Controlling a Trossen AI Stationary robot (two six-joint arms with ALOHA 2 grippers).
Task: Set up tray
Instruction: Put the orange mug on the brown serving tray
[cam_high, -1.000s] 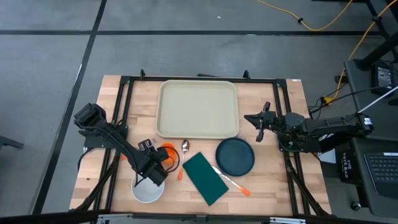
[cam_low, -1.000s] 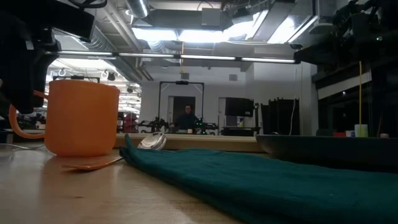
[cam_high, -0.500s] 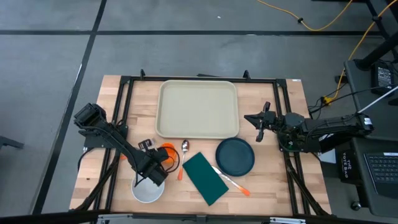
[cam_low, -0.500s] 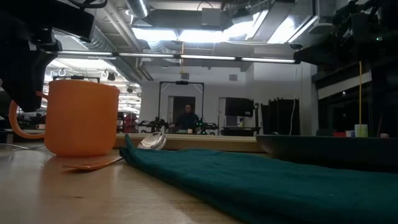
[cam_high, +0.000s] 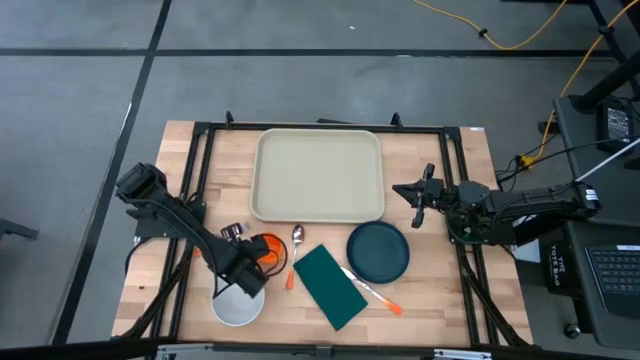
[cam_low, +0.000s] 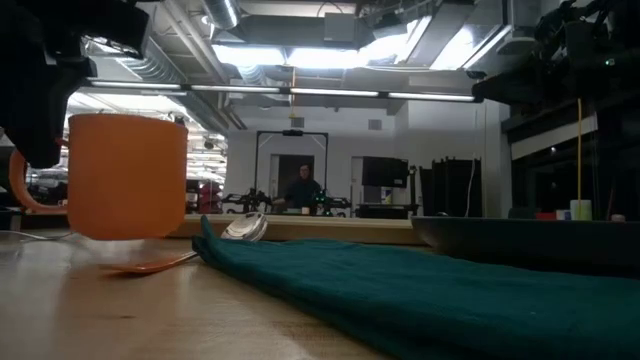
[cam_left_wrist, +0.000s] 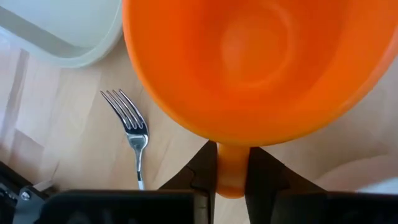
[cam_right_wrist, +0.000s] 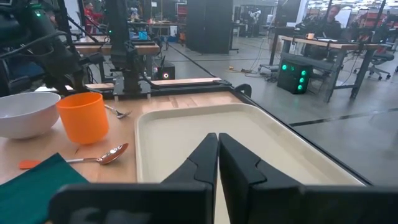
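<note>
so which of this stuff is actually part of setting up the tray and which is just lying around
Part of the job:
- tray, nothing on it yet
- orange cup, its handle pinched by the left gripper
- dark plate
- green napkin
- spoon
- white bowl
- fork

Just lying about:
- yellow cable on the floor
- right gripper, shut, waiting beside the tray

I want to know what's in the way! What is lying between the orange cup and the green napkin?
In the high view, a spoon with an orange handle lies on the wood between the orange cup and the green napkin. The left gripper holds the cup by its handle.
</note>
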